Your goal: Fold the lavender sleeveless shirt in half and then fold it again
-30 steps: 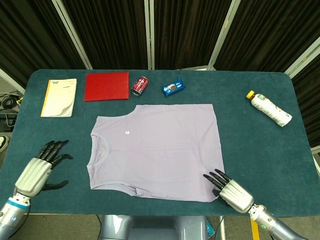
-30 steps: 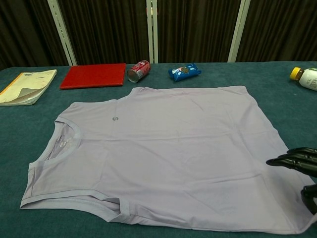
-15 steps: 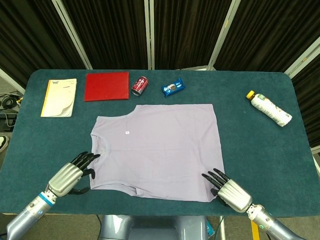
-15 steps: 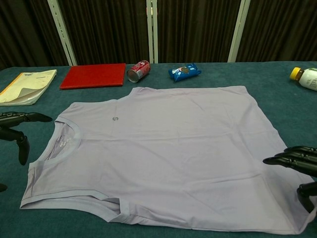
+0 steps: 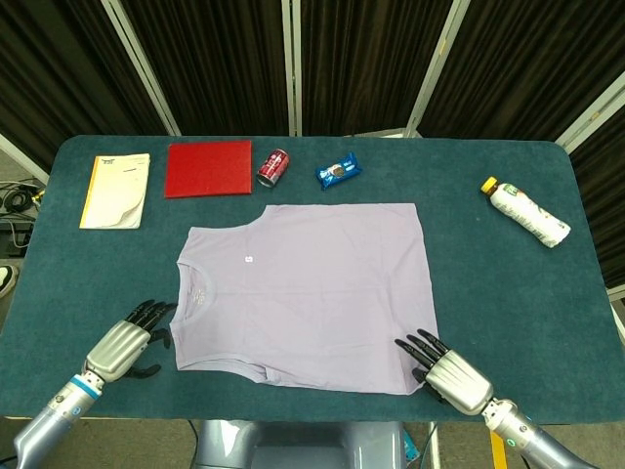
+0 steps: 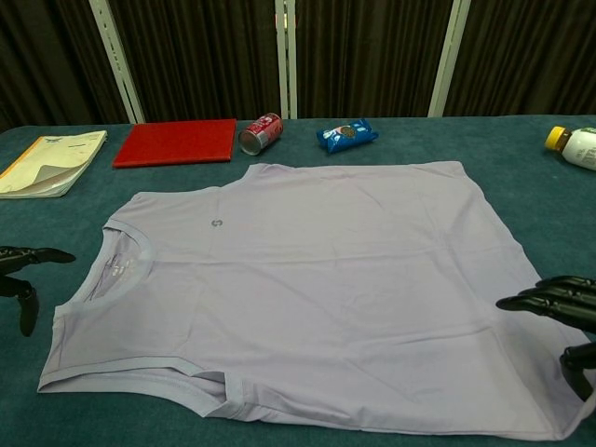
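The lavender sleeveless shirt [image 5: 308, 293] [image 6: 307, 279] lies flat on the teal table, neck opening to the left and hem to the right. My left hand [image 5: 127, 342] [image 6: 23, 279] hovers just left of the shirt's near shoulder, fingers apart and holding nothing. Over the shirt's near right hem corner sits my right hand [image 5: 447, 371] [image 6: 563, 317], fingers spread with their tips above the fabric edge; nothing is gripped.
Along the far side lie a notebook [image 5: 115, 190], a red book [image 5: 208, 168], a red soda can [image 5: 272, 166] and a blue snack packet [image 5: 338, 171]. A white bottle with a yellow cap [image 5: 525, 211] lies at the far right. The table's near edge [image 5: 312, 415] runs close below both hands.
My left hand swung in toward the shirt's near shoulder, then drew back slightly left and toward me. The right hand edged a little left at the hem corner. The shirt has not moved.
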`<action>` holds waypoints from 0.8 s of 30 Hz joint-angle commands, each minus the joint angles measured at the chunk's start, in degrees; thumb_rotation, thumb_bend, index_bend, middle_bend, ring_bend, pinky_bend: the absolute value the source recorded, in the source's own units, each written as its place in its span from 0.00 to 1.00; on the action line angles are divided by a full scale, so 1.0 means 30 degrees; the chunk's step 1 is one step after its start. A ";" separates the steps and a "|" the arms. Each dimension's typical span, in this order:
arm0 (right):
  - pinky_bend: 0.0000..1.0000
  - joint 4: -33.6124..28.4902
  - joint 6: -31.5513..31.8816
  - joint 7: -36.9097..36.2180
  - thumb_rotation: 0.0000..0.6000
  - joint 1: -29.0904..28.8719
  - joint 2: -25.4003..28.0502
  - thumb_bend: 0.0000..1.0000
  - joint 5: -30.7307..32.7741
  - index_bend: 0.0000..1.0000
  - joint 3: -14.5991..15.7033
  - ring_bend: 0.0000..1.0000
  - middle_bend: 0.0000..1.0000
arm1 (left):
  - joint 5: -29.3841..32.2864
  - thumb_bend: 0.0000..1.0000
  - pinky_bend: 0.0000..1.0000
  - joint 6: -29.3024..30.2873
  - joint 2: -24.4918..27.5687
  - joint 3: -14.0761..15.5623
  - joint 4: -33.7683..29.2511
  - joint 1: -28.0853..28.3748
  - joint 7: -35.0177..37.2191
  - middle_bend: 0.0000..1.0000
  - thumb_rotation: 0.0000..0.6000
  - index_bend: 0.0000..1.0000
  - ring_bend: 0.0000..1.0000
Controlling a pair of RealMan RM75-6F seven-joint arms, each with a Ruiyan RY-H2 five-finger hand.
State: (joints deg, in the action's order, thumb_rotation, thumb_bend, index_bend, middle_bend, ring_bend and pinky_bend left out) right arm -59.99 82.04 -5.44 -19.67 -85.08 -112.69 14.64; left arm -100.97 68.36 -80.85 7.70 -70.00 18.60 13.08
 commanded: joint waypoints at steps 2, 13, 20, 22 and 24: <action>0.00 0.0184 0.0079 -0.0168 1.00 0.0045 -0.0094 0.47 0.0046 0.73 0.0014 0.00 0.03 | 0.0010 0.24 0.00 -0.0206 -0.0609 0.0285 0.0731 0.0143 0.0257 0.00 1.00 0.47 0.00; 0.00 0.0707 0.0340 -0.0546 1.00 0.0147 -0.0334 0.47 0.0056 0.73 0.0078 0.00 0.03 | 0.0176 0.24 0.00 -0.0008 -0.1554 0.0328 0.1258 0.0332 0.0158 0.00 1.00 0.47 0.00; 0.00 0.0821 0.0454 -0.0648 1.00 0.0186 -0.0354 0.47 0.0104 0.73 0.0078 0.00 0.03 | 0.0328 0.24 0.00 -0.0148 -0.1657 0.0387 0.1122 0.0549 0.0066 0.00 1.00 0.47 0.00; 0.00 0.0849 0.0475 -0.0661 1.00 0.0195 -0.0363 0.47 0.0116 0.73 0.0078 0.00 0.03 | 0.0337 0.24 0.00 -0.0229 -0.1670 0.0465 0.1110 0.0594 -0.0079 0.00 1.00 0.47 0.00; 0.00 0.0861 0.0501 -0.0677 1.00 0.0196 -0.0372 0.47 0.0115 0.73 0.0077 0.00 0.03 | 0.0388 0.24 0.00 -0.0394 -0.1702 0.0554 0.1115 0.0629 -0.0135 0.00 1.00 0.47 0.00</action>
State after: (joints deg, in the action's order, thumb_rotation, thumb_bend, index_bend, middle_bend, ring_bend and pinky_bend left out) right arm -57.41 83.55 -7.47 -19.08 -86.20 -112.34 14.88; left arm -99.88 67.31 -85.92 9.26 -66.65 20.43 12.75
